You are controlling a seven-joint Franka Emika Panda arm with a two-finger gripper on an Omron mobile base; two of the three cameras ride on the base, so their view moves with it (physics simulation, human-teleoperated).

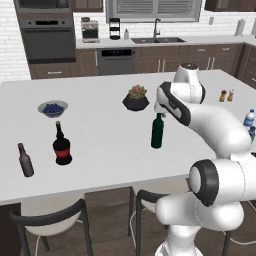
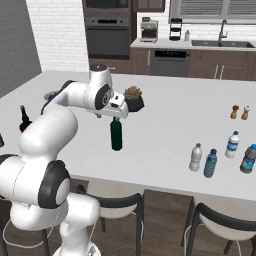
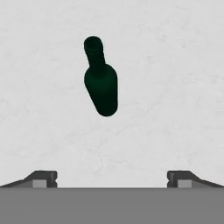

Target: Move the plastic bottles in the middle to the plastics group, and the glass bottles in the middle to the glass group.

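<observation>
The tall dark green glass bottle (image 1: 157, 132) (image 2: 116, 135) stands upright mid-counter. My gripper (image 2: 116, 115) hovers just above its neck, pointing down, open and holding nothing. In the hand view the green bottle (image 3: 101, 83) lies ahead of the wide-apart fingertips (image 3: 43, 178). The two plastic bottles, one clear greyish (image 2: 196, 157) and one blue-tinted (image 2: 210, 163), stand near the front edge to the right. The plastics group's whitish bottle with a blue band (image 2: 232, 144) (image 1: 248, 118) is further right. The glass group, a black red-labelled bottle (image 1: 61, 146) and a slim brown bottle (image 1: 25, 161), stands at the left.
A potted plant (image 1: 136, 99) sits just behind the green bottle. A bowl of blueberries (image 1: 53, 108) is at the back left, two brown shakers (image 2: 239, 112) at the back right. Another blue bottle (image 2: 247, 159) stands at the right edge. Stools (image 2: 120, 205) line the front.
</observation>
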